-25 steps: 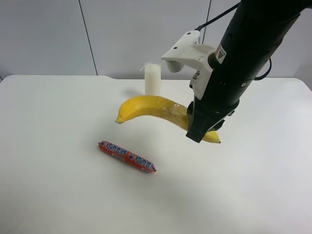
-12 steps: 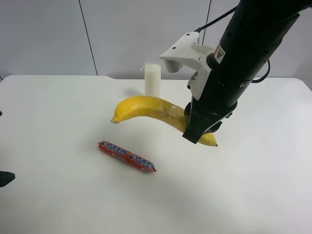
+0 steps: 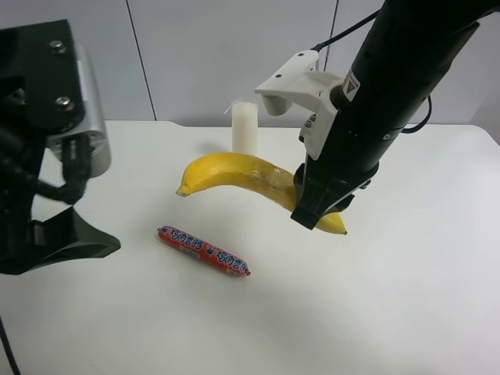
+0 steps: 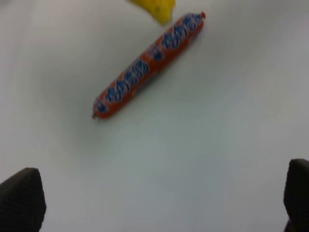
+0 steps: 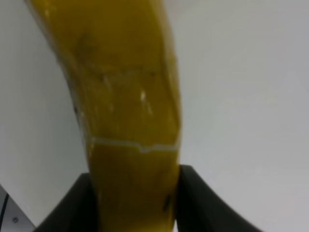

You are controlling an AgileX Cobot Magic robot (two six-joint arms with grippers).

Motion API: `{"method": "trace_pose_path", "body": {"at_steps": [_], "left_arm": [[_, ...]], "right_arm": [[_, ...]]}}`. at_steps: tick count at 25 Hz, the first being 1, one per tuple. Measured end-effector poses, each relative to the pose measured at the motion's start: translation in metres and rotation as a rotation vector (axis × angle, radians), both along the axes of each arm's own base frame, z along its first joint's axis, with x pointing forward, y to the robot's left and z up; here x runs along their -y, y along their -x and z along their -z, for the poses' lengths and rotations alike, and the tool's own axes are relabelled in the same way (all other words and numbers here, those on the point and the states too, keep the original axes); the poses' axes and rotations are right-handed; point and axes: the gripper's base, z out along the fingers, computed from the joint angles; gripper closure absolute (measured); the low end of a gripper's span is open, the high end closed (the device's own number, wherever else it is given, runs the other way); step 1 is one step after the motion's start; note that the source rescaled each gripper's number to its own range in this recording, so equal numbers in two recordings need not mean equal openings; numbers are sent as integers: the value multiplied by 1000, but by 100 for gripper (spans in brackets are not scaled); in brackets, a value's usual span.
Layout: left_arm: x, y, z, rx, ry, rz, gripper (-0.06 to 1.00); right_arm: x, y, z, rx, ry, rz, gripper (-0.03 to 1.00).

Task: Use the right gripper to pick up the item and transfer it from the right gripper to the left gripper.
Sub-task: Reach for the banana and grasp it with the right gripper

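Note:
The yellow banana hangs in the air above the white table, gripped near its right end by my right gripper, the black arm with the white bracket. In the right wrist view the banana fills the frame between the two black fingers. My left gripper has come in at the exterior high view's left, low over the table, with its jaws wide apart and empty. In the left wrist view its fingertips sit in the corners, and the banana's tip shows at the edge.
A red printed sausage lies on the table below the banana, between the two arms; it also shows in the left wrist view. A white upright candle stands behind the banana near the table's far edge.
The left arm has swung into view at the exterior high view's left. The right gripper has carried the banana slightly to the left.

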Motion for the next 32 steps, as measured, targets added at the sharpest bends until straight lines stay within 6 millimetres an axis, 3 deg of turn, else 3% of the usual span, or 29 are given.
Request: {"method": "trace_pose_path", "body": {"at_steps": [11, 24, 32], "left_arm": [[32, -26, 4, -21, 19, -3, -6], [50, -40, 14, -31, 58, -7, -6], [69, -57, 10, -14, 85, -8, -6]], "right_arm": [[-2, 0, 0, -6, -22, 6, 97], [-6, -1, -1, 2, -65, 17, 97], [-7, 0, -2, -10, -81, 23, 97]]}}
